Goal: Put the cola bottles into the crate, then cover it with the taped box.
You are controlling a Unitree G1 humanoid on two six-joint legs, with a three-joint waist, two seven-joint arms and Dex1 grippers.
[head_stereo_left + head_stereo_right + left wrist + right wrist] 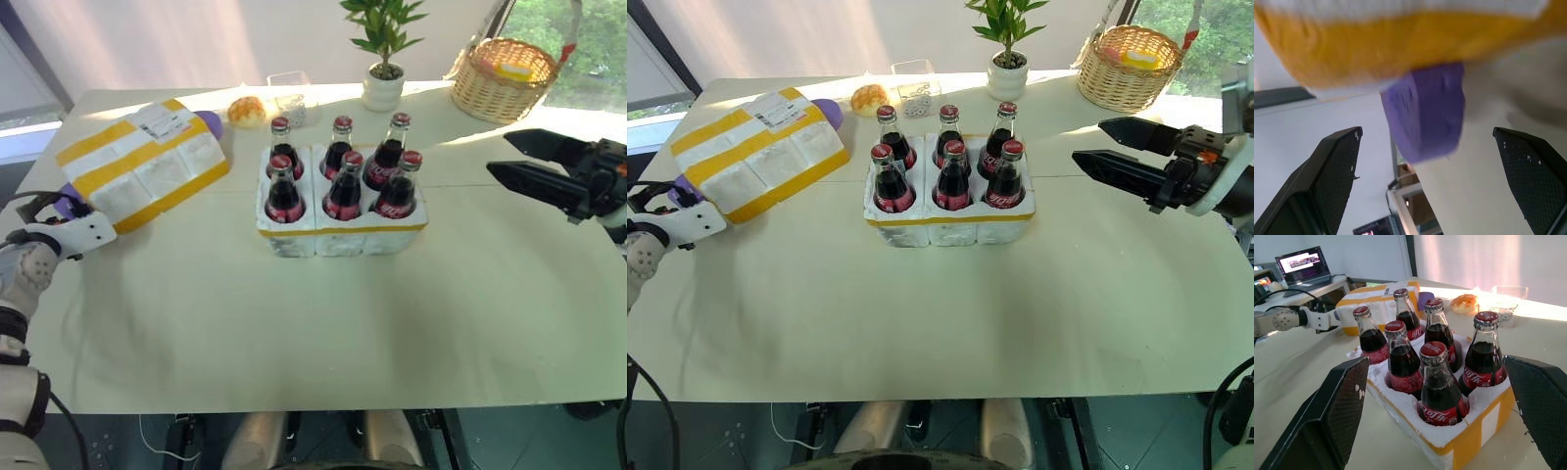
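Note:
Several cola bottles (343, 181) with red caps stand upright in the wells of the crate (338, 237), a white foam block with a yellow band, in the middle of the table. The taped box (142, 162) lies tilted at the table's left, with a purple handle fixed to its end. At the box's near-left corner my left gripper (1426, 131) is open, its fingers spread either side of the purple handle and apart from it. To the right of the crate my right gripper (500, 155) hovers open and empty above the table, pointing at the bottles.
At the back of the table stand a wicker basket (505, 78), a potted plant (384, 83), a clear plastic container (290, 93) and a bread roll (246, 110). A second purple piece (209, 121) shows behind the box. A laptop (1300, 264) sits on a side desk.

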